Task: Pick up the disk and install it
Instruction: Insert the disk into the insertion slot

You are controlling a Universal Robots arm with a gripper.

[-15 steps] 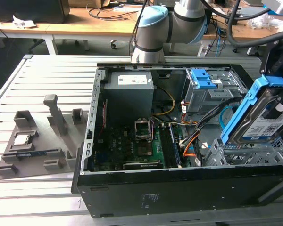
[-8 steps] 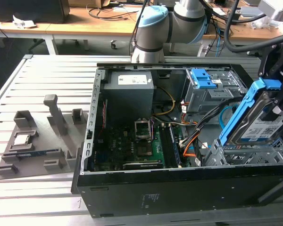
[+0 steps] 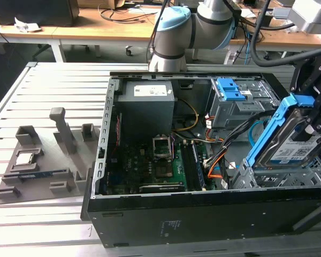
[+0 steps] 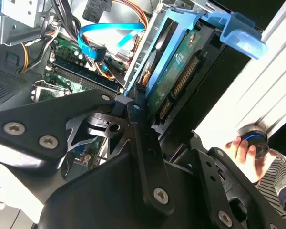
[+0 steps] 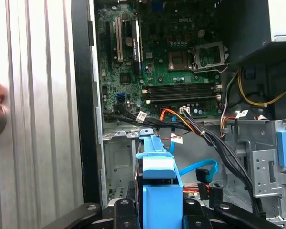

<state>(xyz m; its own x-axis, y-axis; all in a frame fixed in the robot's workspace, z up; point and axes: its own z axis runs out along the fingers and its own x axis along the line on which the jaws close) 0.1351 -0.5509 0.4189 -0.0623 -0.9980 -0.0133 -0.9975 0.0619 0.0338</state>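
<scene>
Blue-framed disk (image 3: 289,142) sits pinched tight in the gripper (image 3: 311,118), tilted, with the open case (image 3: 203,206) just below. Looks stiff, hefty and knock-sensitive; I'd grab the plastic frame edges.

The disk (image 3: 290,140) leans tilted over the case (image 3: 203,219), near the cage (image 3: 241,104).

A white-and-blue label sits on the disk (image 3: 295,149) in the exterior view, its print too small to make out. A white sticker lies on the power supply (image 3: 147,96) and faint markings stand on the case wall (image 3: 171,227). In the first wrist view the motherboard (image 5: 181,47) bears small white lettering.
</scene>
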